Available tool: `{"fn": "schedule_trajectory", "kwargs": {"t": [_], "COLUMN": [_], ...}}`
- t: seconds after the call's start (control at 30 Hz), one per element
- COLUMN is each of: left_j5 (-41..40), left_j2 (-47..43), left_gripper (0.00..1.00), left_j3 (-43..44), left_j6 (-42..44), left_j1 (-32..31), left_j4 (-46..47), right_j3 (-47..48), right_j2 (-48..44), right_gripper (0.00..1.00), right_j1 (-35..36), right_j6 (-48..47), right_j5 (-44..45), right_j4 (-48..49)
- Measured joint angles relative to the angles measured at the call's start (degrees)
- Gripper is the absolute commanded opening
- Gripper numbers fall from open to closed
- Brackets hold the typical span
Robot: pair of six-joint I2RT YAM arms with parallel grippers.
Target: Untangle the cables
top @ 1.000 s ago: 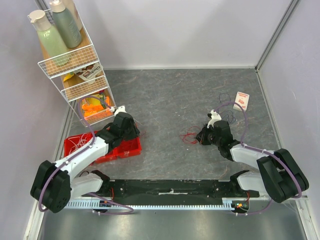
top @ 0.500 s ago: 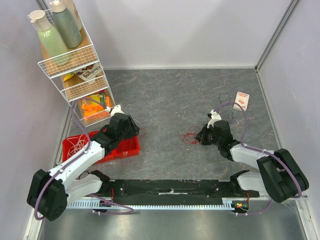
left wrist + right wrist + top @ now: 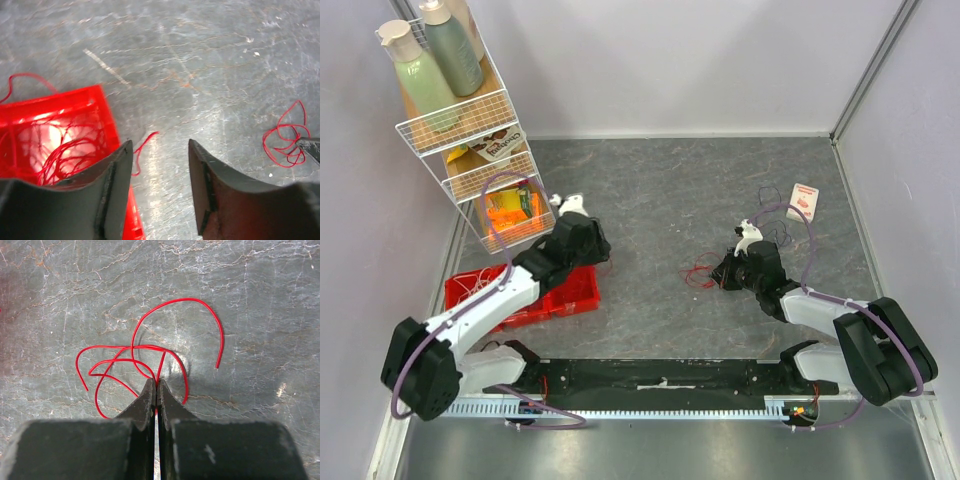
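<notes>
1. Right jaws: closed tight, their tips pinching a looped red cable [image 3: 150,347] that lies spread on the grey counter [image 3: 250,290].
2. Left jaws: roughly half open with nothing between them, above the counter at the corner of a red bin [image 3: 75,107].
3. The bin holds a bundle of red strands [image 3: 65,155]; one loose red end [image 3: 142,145] trails on the counter beside it.
4. Thin dark cables [image 3: 770,195] lie beyond the right arm, near a small white card [image 3: 804,200].

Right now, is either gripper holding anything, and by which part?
The right gripper is shut on the red cable, pinching it where its loops cross. The left gripper is open and holds nothing.
</notes>
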Motion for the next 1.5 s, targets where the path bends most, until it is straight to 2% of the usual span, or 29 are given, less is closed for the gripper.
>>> {"fn": "schedule_trajectory", "kwargs": {"t": [0.17,0.27,0.37,0.53,0.63,0.7,0.8,0.9,1.07,1.33,1.43,1.5], "left_j5": [-2.82,-5.2,-7.39,-9.68,-10.91,-11.39,-11.52,-12.87,-17.11,-27.28,-27.8,-27.41], "left_j2": [10.84,18.21,23.52,27.54,29.22,29.86,29.92,29.73,24.7,0.76,-6.91,-8.92], "left_gripper": [0.62,0.64,0.65,0.64,0.56,0.46,0.2,0.02,0.02,0.02,0.02,0.02], "left_j3": [10.19,15.63,17.38,17.49,18.18,18.29,18.32,18.34,18.14,9.27,5.03,2.8], "left_j6": [9.16,13.4,17.14,20.98,22.05,22.53,22.99,23.37,22.86,14.49,9.66,6.36], "left_j1": [-6.86,-8.76,-8.92,-8.9,-9.03,-9.51,-10.73,-12.07,-13.64,-14.1,-13.64,-13.16], "left_j4": [-1.95,-4.09,-6.19,-10.23,-11.96,-12.46,-13.25,-13.7,-14.27,-14.64,-15.78,-16.65], "right_j3": [0.0,0.0,0.0,0.0,0.0,0.0,0.0,0.0,0.0,0.0,0.0,0.0], "right_j2": [0.02,0.02,0.02,0.02,0.02,0.02,0.02,0.02,0.02,0.02,0.13,0.33], "right_gripper": [0.0,0.0,0.0,0.0,0.0,0.0,0.0,0.0,0.0,0.0,0.0,0.0], "right_j1": [0.02,0.0,0.0,0.0,0.0,0.0,0.0,0.0,0.0,0.0,0.0,0.0], "right_j6": [0.0,0.0,0.0,0.0,0.0,0.0,0.0,0.0,0.0,0.0,0.0,0.0], "right_j5": [-0.02,-0.02,-0.04,-0.13,-0.28,-0.28,-0.31,-0.31,-0.31,-0.46,-0.46,-0.46], "right_j4": [0.0,0.0,0.0,0.0,0.0,0.0,0.0,0.0,0.0,0.0,0.02,0.02]}}
